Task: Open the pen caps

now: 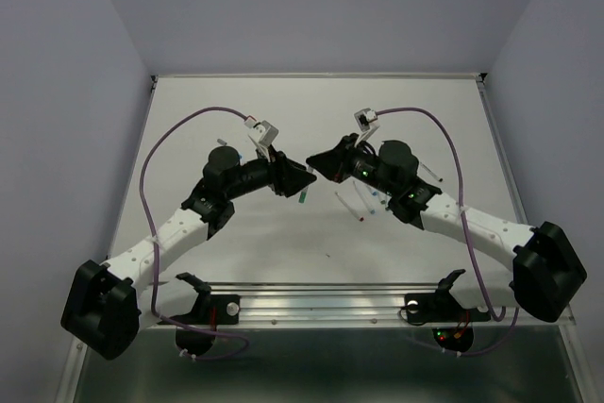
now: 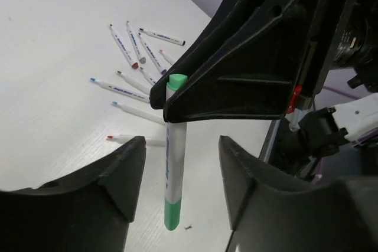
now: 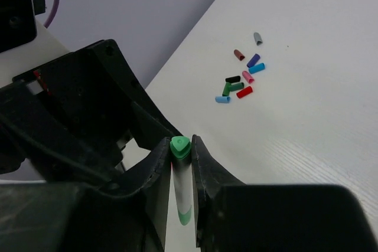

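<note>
Above the white surface [image 1: 311, 101] the right pincer [image 3: 180, 141] pinched the upper end of a hanging pen [image 2: 175, 163] — the left pincer [image 2: 181, 146] stood spread around its barrel, not touching. Loose pen caps [image 3: 239, 81] lay clustered on the surface.

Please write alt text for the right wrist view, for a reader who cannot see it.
The right pincer is closed on the green-plugged end of a white pen, whose barrel shows below it. Beyond, a cluster of small loose caps in several colours lies on the white table.
</note>
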You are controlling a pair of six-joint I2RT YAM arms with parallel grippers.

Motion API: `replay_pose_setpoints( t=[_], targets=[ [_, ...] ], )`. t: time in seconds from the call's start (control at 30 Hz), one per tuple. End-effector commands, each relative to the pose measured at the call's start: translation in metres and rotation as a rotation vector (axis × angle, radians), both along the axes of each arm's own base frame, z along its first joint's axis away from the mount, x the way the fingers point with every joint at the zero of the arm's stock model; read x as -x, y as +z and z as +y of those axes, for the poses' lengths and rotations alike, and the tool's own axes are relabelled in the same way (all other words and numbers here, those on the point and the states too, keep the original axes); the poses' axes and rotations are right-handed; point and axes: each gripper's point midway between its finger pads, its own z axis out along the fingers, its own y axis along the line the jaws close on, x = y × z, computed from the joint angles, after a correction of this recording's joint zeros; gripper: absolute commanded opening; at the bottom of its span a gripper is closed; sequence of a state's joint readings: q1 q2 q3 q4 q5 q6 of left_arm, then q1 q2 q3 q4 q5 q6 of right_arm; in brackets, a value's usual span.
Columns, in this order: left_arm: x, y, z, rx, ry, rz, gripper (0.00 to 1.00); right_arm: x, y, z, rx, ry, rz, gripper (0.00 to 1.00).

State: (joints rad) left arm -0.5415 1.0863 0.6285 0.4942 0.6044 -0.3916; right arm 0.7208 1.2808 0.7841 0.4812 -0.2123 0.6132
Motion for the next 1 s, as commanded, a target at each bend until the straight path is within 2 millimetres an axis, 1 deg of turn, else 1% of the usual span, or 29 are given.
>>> replay_pose_setpoints(
  t=[0.0,0.03,0.07,0.1,0.13,0.17,0.27,0.3,0.33,0.37,0.4,0.5,0.53,0.6,0.67,0.7,0.73,0.87,0.9,0.97],
  targets=[
    [0.007,0.022,-0.004,0.057,-0.036,-0.065,0.89,-0.021,0.038,-0.017,-0.022,-0.142,-0.087,0.01],
    [0.009,0.020,-0.003,0.057,-0.036,-0.061,0.96,-0.023,0.039,-0.021,-0.017,-0.168,-0.090,0.01],
    [0.010,0.018,-0.001,0.057,-0.033,-0.058,0.99,-0.024,0.044,-0.025,-0.015,-0.189,-0.100,0.01],
    [0.013,0.019,0.000,0.060,-0.031,-0.063,0.99,-0.030,0.045,-0.031,-0.004,-0.235,-0.103,0.01],
    [0.015,0.012,0.002,0.055,-0.030,-0.052,0.99,-0.032,0.048,-0.035,-0.004,-0.258,-0.104,0.01],
    [0.016,0.009,0.004,0.055,-0.022,-0.041,0.99,-0.033,0.051,-0.037,-0.005,-0.270,-0.109,0.01],
    [0.019,0.002,0.007,0.049,-0.013,-0.033,0.99,-0.035,0.063,-0.040,-0.023,-0.280,-0.117,0.01],
    [0.019,0.000,0.007,0.047,-0.013,-0.032,0.98,-0.035,0.061,-0.040,-0.021,-0.280,-0.099,0.01],
    [0.019,-0.005,0.008,0.040,-0.008,-0.026,0.98,-0.035,0.063,-0.039,-0.020,-0.280,-0.076,0.01],
    [0.018,-0.006,0.008,0.038,-0.002,-0.024,0.98,-0.035,0.068,-0.039,-0.028,-0.279,-0.083,0.01],
    [0.017,-0.009,0.008,0.032,0.004,-0.020,0.97,-0.038,0.067,-0.041,-0.034,-0.283,-0.062,0.01],
    [0.014,-0.008,0.008,0.030,0.010,-0.027,0.92,-0.038,0.069,-0.037,-0.049,-0.258,-0.040,0.01],
    [0.013,-0.004,0.007,0.033,0.011,-0.035,0.89,-0.037,0.070,-0.036,-0.051,-0.250,-0.035,0.01],
    [0.010,0.000,0.009,0.039,0.028,-0.046,0.88,-0.033,0.069,-0.029,-0.054,-0.210,-0.020,0.01],
    [0.010,0.009,0.009,0.059,0.030,-0.077,0.87,-0.031,0.065,-0.024,-0.052,-0.180,-0.006,0.01],
    [0.011,0.012,0.010,0.064,0.031,-0.089,0.86,-0.029,0.066,-0.020,-0.057,-0.158,0.000,0.01],
    [0.011,0.013,0.009,0.065,0.028,-0.094,0.85,-0.030,0.063,-0.017,-0.052,-0.148,0.007,0.01],
    [0.010,0.013,0.009,0.071,0.030,-0.089,0.84,-0.028,0.065,-0.011,-0.066,-0.118,0.022,0.01],
    [0.009,0.013,0.008,0.078,0.027,-0.092,0.81,-0.029,0.064,-0.011,-0.067,-0.118,0.025,0.01],
    [0.011,0.013,0.006,0.084,0.008,-0.089,0.79,-0.030,0.064,-0.010,-0.072,-0.123,0.033,0.01]
  ],
)
